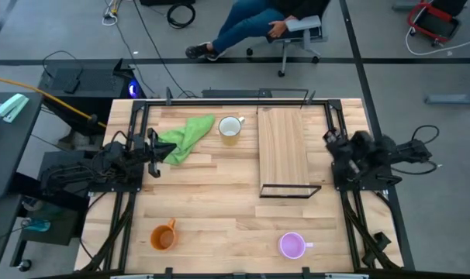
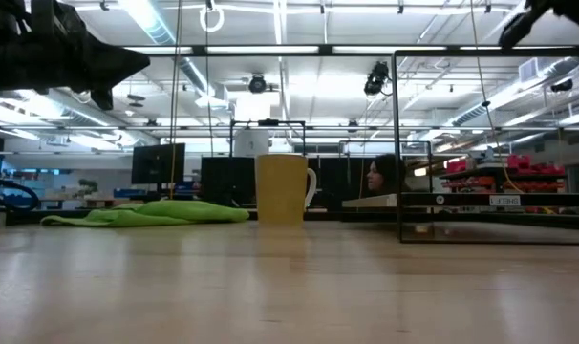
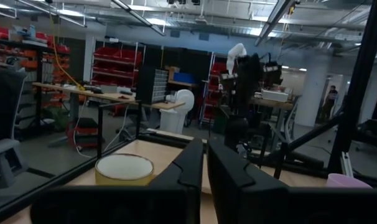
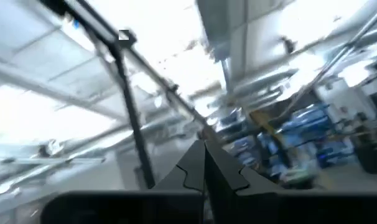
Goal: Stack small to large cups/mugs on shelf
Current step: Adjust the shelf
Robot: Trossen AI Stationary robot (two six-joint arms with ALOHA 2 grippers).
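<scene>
Three mugs stand upright on the wooden table. The yellow mug (image 1: 230,128), white inside, is at the far middle beside the shelf; it also shows in the low view (image 2: 282,189) and the left wrist view (image 3: 124,169). The orange mug (image 1: 164,238) is near left and the light purple mug (image 1: 292,246) near right. The shelf (image 1: 282,147), a long light-wood board, lies right of centre with its black frame (image 1: 289,191) at the near end. My left gripper (image 1: 152,151) is shut and empty at the left edge. My right gripper (image 1: 332,151) is shut and empty at the right edge, pointing upward.
A green cloth (image 1: 187,138) lies crumpled left of the yellow mug, close to my left gripper. Black rails (image 1: 235,97) run along the table's edges. A person sits on a chair (image 1: 258,23) beyond the far edge. Bare table lies between the mugs in the middle.
</scene>
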